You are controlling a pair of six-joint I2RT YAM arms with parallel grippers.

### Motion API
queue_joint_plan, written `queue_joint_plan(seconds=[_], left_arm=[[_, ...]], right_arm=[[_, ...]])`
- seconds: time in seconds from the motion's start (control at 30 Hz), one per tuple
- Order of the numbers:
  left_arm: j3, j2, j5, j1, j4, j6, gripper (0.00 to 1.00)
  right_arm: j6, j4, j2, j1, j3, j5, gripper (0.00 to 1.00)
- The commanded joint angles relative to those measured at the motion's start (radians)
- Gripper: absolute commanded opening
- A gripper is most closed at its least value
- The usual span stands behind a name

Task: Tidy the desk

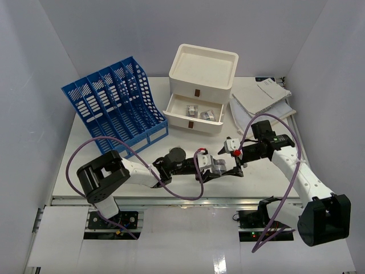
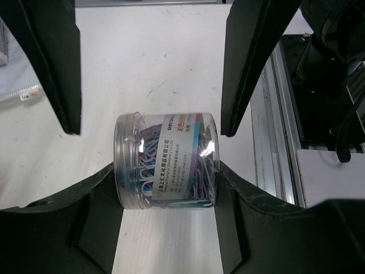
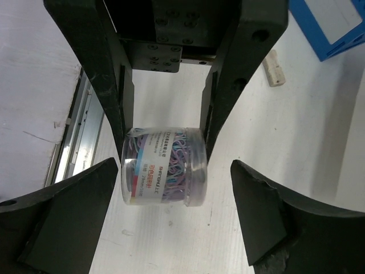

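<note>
The white surface (image 1: 177,142) is lying flat and rectangular under everything, far wider than anything on it, with a silver metal rail (image 1: 171,201) running along its near edge just ahead of the arm bases. It is filling the middle of the top view and showing as the pale ground in both wrist views.

A blue file rack (image 1: 114,100) is standing at the back left, divided into upright slotted compartments. Just to its right, a cream drawer box (image 1: 204,71) is sitting at the back centre. One drawer (image 1: 191,121) is pulled out toward the arms and is holding two small silvery packs (image 1: 201,112) side by side. A fanned stack of notebooks (image 1: 262,97) is lying at the back right, beside the box.

Both arms are reaching into the front middle and meeting there. The left end effector (image 2: 165,174) is clamping a clear round jar (image 1: 218,164) that is lying on its side, with its fingers (image 3: 108,103) pressing against the jar's two ends. The right end effector (image 3: 174,166) is standing wide apart around the same jar from the opposite side, with a gap showing on each side and its fingers (image 3: 63,217) touching nothing.

The jar is carrying a printed label and is packed with pink, purple, blue and white paper clips (image 2: 188,171). It is hanging clear above the surface.

A small beige block (image 3: 275,67) is lying near the rack's corner.
</note>
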Motion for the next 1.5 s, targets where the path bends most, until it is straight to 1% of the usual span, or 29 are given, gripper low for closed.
queue_joint_plan(seconds=[0.0, 0.13, 0.2, 0.27, 0.33, 0.37, 0.4, 0.5, 0.6, 0.67, 0.73, 0.77, 0.87, 0.97, 1.0, 1.27, 1.33, 1.4, 1.47], left_arm=[[0.000, -0.068, -0.047, -0.001, -0.059, -0.028, 0.08], [-0.022, -0.093, -0.081, 0.035, -0.118, -0.093, 0.01], [-0.024, -0.115, -0.102, 0.057, -0.174, -0.123, 0.00], [-0.012, -0.157, -0.186, 0.086, -0.244, -0.147, 0.00], [0.021, -0.215, -0.216, 0.106, -0.343, -0.198, 0.00], [0.040, -0.236, -0.238, 0.125, -0.390, -0.214, 0.00], [0.082, -0.263, -0.266, 0.139, -0.466, -0.230, 0.00], [0.235, -0.311, -0.307, 0.178, -0.677, -0.258, 0.00], [0.365, -0.320, -0.330, 0.234, -0.804, -0.281, 0.00], [0.444, -0.314, -0.382, 0.271, -0.857, -0.318, 0.00], [0.498, -0.303, -0.417, 0.297, -0.874, -0.341, 0.00], [0.528, -0.277, -0.476, 0.310, -0.921, -0.351, 0.00], [0.658, -0.202, -0.561, 0.358, -1.017, -0.380, 0.00], [0.727, -0.121, -0.590, 0.404, -1.053, -0.402, 0.00], [0.740, -0.116, -0.601, 0.413, -1.056, -0.402, 0.00], [0.876, 0.053, -0.665, 0.448, -1.104, -0.355, 0.01], [0.894, 0.082, -0.669, 0.448, -1.108, -0.338, 0.03], [0.907, 0.102, -0.678, 0.449, -1.110, -0.323, 0.12], [0.912, 0.122, -0.686, 0.449, -1.113, -0.318, 0.18]], right_arm=[[0.144, 0.140, -0.073, 0.005, -0.011, 0.022, 0.90], [0.308, 0.290, -0.131, 0.005, -0.035, 0.092, 0.90], [0.389, 0.376, -0.160, 0.004, -0.042, 0.138, 0.90], [0.486, 0.458, -0.190, 0.000, -0.058, 0.198, 0.90], [0.604, 0.536, -0.232, -0.008, -0.101, 0.302, 0.90], [0.649, 0.619, -0.248, -0.013, -0.120, 0.347, 0.90], [0.690, 0.648, -0.266, -0.028, -0.147, 0.385, 0.90], [0.758, 0.706, -0.291, -0.080, -0.203, 0.407, 0.90], [0.778, 0.725, -0.299, -0.105, -0.238, 0.383, 0.90], [0.784, 0.727, -0.307, -0.110, -0.243, 0.376, 0.90], [0.787, 0.731, -0.315, -0.111, -0.251, 0.369, 0.90], [0.787, 0.735, -0.317, -0.113, -0.258, 0.363, 0.90], [0.786, 0.736, -0.318, -0.120, -0.267, 0.360, 0.90], [0.784, 0.739, -0.324, -0.131, -0.275, 0.354, 0.90], [0.784, 0.740, -0.326, -0.131, -0.276, 0.354, 0.90], [0.791, 0.748, -0.325, -0.153, -0.285, 0.343, 0.90], [0.789, 0.749, -0.324, -0.156, -0.287, 0.341, 0.90], [0.789, 0.753, -0.327, -0.158, -0.290, 0.342, 0.90], [0.789, 0.754, -0.326, -0.159, -0.293, 0.339, 0.90]])
